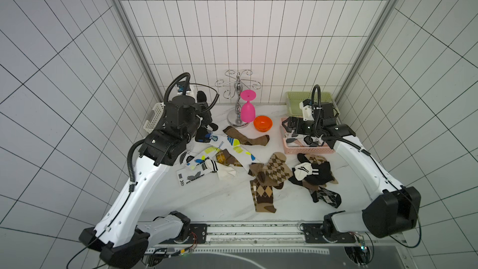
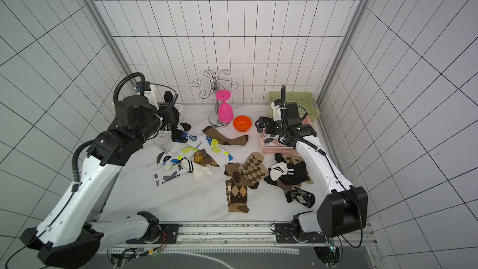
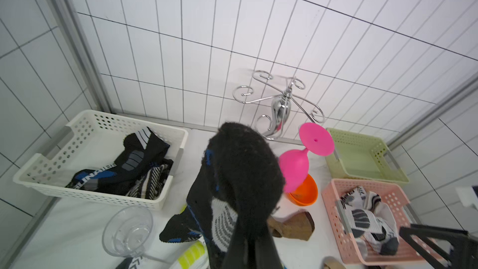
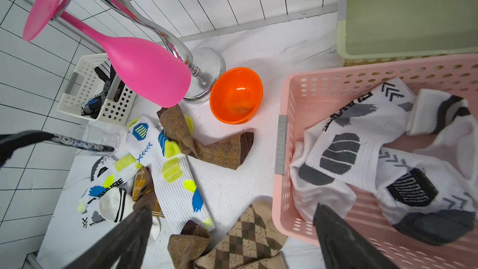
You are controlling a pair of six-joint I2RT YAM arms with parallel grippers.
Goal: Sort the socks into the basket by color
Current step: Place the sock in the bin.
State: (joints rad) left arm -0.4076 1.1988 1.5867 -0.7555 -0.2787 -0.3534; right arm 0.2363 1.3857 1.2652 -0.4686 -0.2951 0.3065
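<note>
Two white-and-black robot arms reach over one white marble-patterned table [image 1: 222, 203]. At centre left of a top view, the left gripper [image 1: 205, 120] is clamped on one black sock with blue marks [image 3: 240, 177], which dangles above the table. It hangs near the white perforated plastic basket [image 3: 98, 195], which holds black socks [image 3: 134, 166], apparently two.

At centre right, the right gripper [image 4: 232, 208] is spread wide and grasps nothing, hovering at the rim of the pink perforated plastic basket [image 4: 287, 192]. White socks with grey prints [image 4: 344, 151] lie tangled inside it; their number is unclear. One pale green plastic basket [image 1: 294, 102] sits behind, making three baskets.

About a dozen loose socks [image 1: 276, 169], white, brown and black, overlap mid-table. One pink plastic goblet [image 1: 247, 111] hangs upside down on one chrome wire rack [image 1: 237, 84], beside one orange plastic bowl [image 1: 262, 123]. One clear glass [image 3: 129, 229] stands upright.
</note>
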